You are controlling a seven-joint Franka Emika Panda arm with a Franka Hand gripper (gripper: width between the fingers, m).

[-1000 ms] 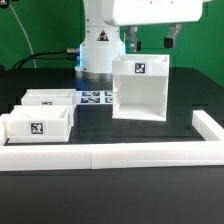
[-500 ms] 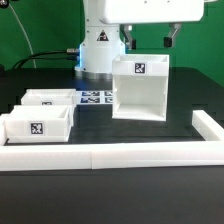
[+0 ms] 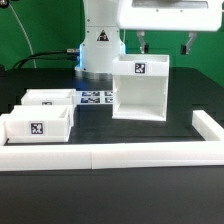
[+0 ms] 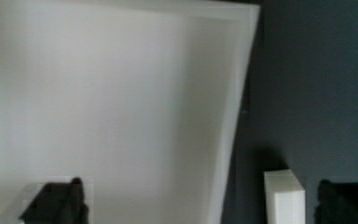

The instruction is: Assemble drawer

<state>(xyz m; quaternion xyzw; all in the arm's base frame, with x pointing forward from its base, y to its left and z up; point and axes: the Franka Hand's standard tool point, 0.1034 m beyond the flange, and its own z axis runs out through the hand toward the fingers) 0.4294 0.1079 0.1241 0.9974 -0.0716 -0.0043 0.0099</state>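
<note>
Drawer is in three loose white plastic pieces on the black table (image 3: 110, 195).

- Drawer housing (image 3: 140, 90): tall box standing upright at centre. Its open face is toward the exterior camera and it has nothing inside. There is a square black-and-white tag (image 3: 140, 68) on its upper front edge.
- Front tray (image 3: 38, 126) and rear tray (image 3: 48, 99): small and open-topped, one just behind the other on the exterior view's left. Both are well apart from the housing. The front tray has its own tag (image 3: 37, 129) on the near wall.
- Marker board (image 3: 95, 98) lies flat between the trays and the housing.
- Long low white bar (image 3: 100, 156) runs along the front and turns up the exterior view's right.

Gripper (image 3: 164, 43) hangs above the housing's top with its fingers (image 3: 187, 45) spread wide and nothing in them. In the wrist view the gripper (image 4: 201, 200) looks down on a white panel, with a dark fingertip at each side.
</note>
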